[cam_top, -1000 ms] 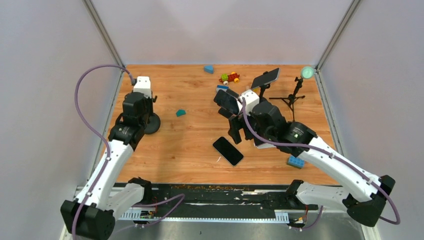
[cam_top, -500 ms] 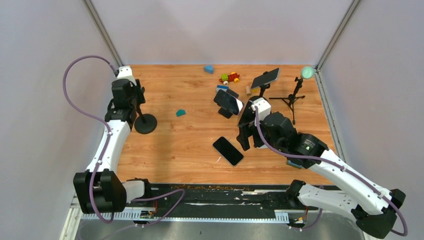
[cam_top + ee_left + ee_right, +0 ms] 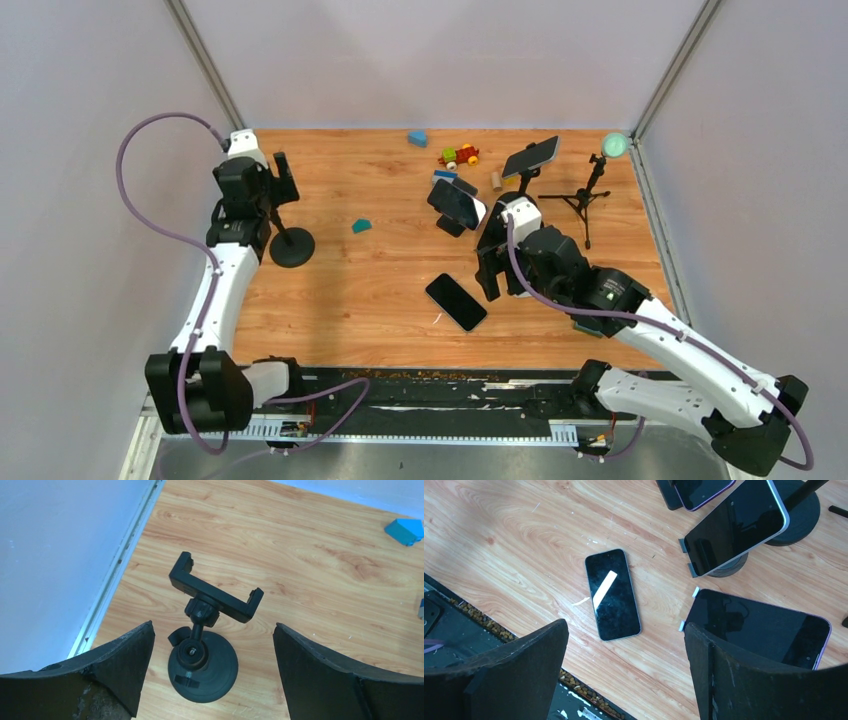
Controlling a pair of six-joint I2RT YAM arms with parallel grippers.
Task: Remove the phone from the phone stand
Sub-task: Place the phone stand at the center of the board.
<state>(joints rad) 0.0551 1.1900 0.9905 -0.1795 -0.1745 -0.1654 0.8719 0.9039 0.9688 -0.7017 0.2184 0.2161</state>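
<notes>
A wooden worktop [image 3: 380, 280] carries two robot arms. At far left, the left arm [image 3: 225, 285] hangs over one empty black stand [image 3: 215, 597]. The left jaws are spread wide and grip nothing. Further right sits one teal block [image 3: 361, 226], with one blue block [image 3: 417, 138] at the back. Near the middle the phone [image 3: 613, 594] lies flat, screen up, well apart from the empty stand. The right jaws gape wide near it, holding nothing. The right wrist view shows four phones: this flat one, a second phone [image 3: 734, 527] tilted on its own stand, and two partly cut off. At far right stands one tripod [image 3: 592, 190].
</notes>
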